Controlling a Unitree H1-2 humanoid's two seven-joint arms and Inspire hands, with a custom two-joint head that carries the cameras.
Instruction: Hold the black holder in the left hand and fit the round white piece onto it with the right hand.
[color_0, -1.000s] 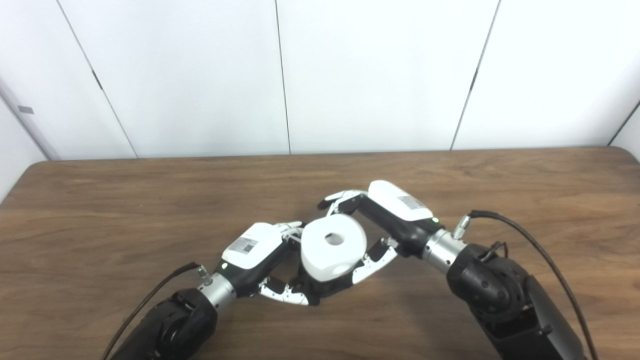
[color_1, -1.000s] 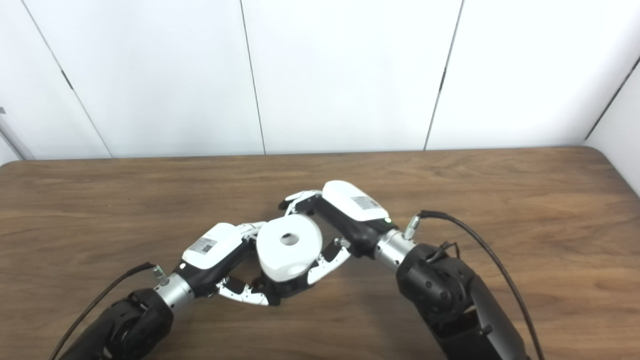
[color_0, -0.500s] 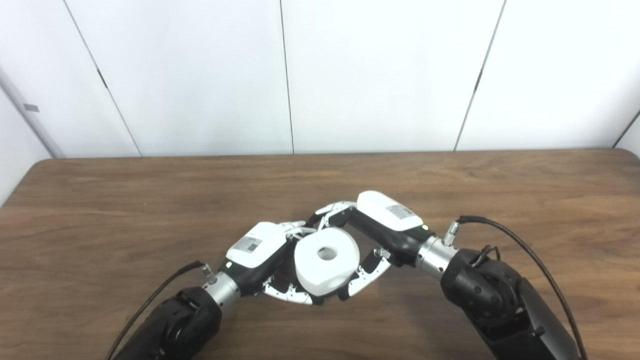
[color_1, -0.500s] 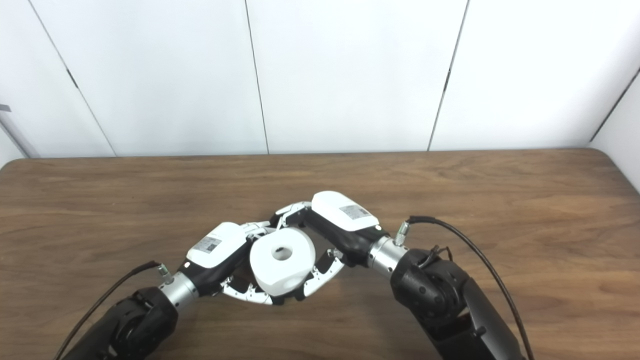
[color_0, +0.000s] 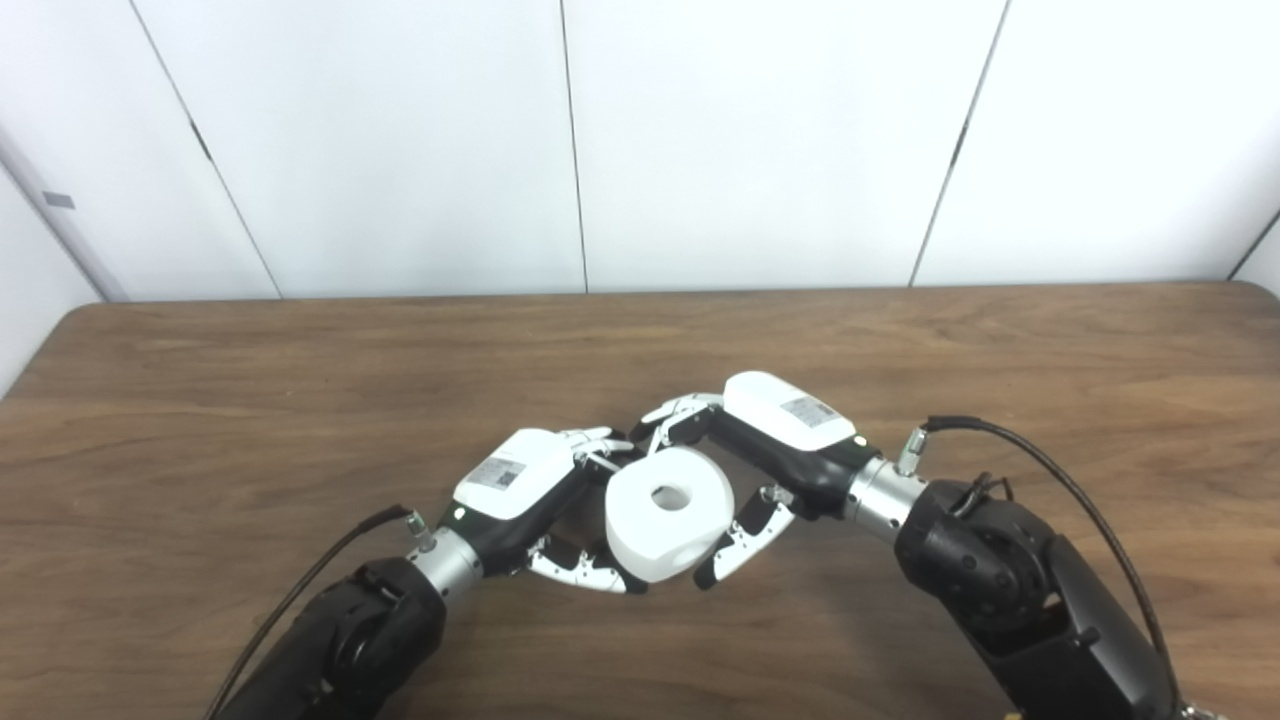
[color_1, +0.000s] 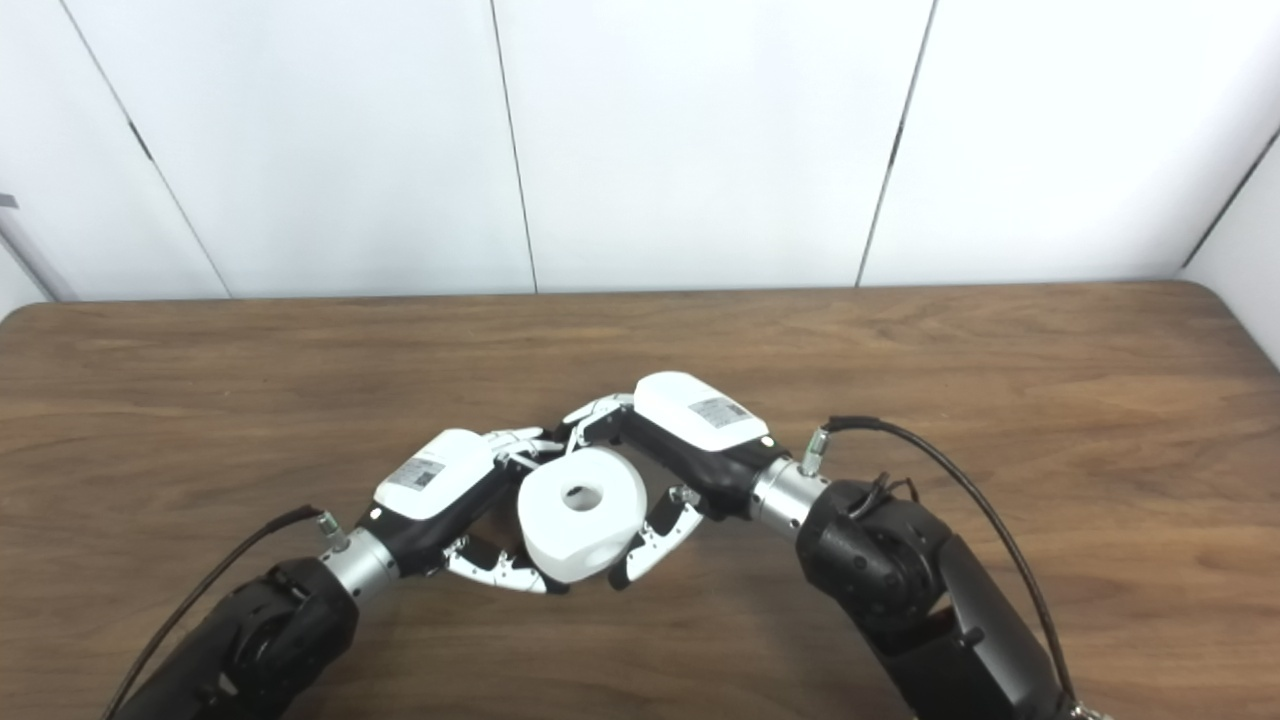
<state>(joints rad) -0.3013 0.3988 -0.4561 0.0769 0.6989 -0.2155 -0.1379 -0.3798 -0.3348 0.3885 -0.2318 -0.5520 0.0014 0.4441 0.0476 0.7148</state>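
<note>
The round white piece (color_0: 650, 538), with a hole in its middle, sits between my two hands low over the wooden table (color_0: 250, 400). My left hand (color_0: 520, 488) curls in from the left, its thumb and fingers reaching under the piece. The black holder is almost wholly hidden beneath the piece and inside that hand. My right hand (color_0: 775, 435) comes in from the right, fingers wrapped behind the piece's far rim and thumb (color_0: 745, 535) along its near right side. In the right eye view the piece (color_1: 570, 535) shows the same way.
White wall panels (color_0: 700, 150) stand behind the table's far edge. A black cable (color_0: 1050, 470) loops off my right forearm, and another cable (color_0: 330, 555) trails from my left wrist. Bare wood lies left, right and beyond the hands.
My right hand and the white piece have sunk lower toward the table. The black part seen under the piece a second ago is now covered. The camera has shifted slightly.
</note>
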